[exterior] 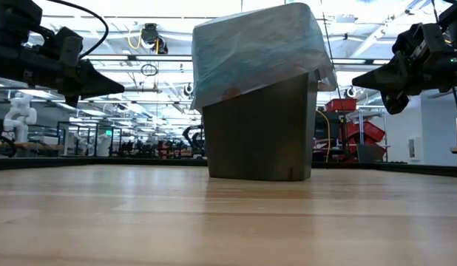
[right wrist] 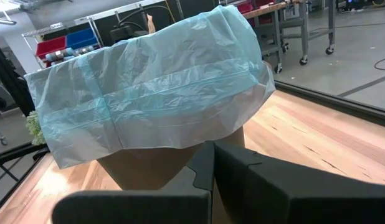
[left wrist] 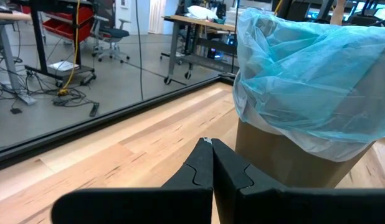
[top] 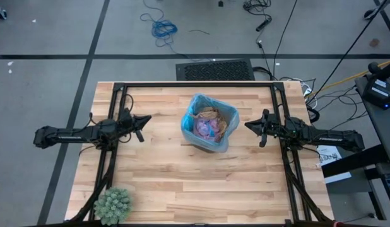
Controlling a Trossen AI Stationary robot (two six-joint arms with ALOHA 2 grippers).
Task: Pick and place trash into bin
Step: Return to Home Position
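Note:
The bin stands near the table's middle, a dark wastebasket lined with a light-blue bag; it also shows in the low view, the left wrist view and the right wrist view. Inside it lie brown paper wads and a pink mesh puff. My left gripper hovers left of the bin, shut and holding nothing. My right gripper hovers right of the bin, also shut and holding nothing. Both are raised above the table.
A round green spiky plant sits at the table's near left corner, and shows past the bin in the right wrist view. A dark frame runs along the table's far edge and down both sides. Bare wood lies around the bin.

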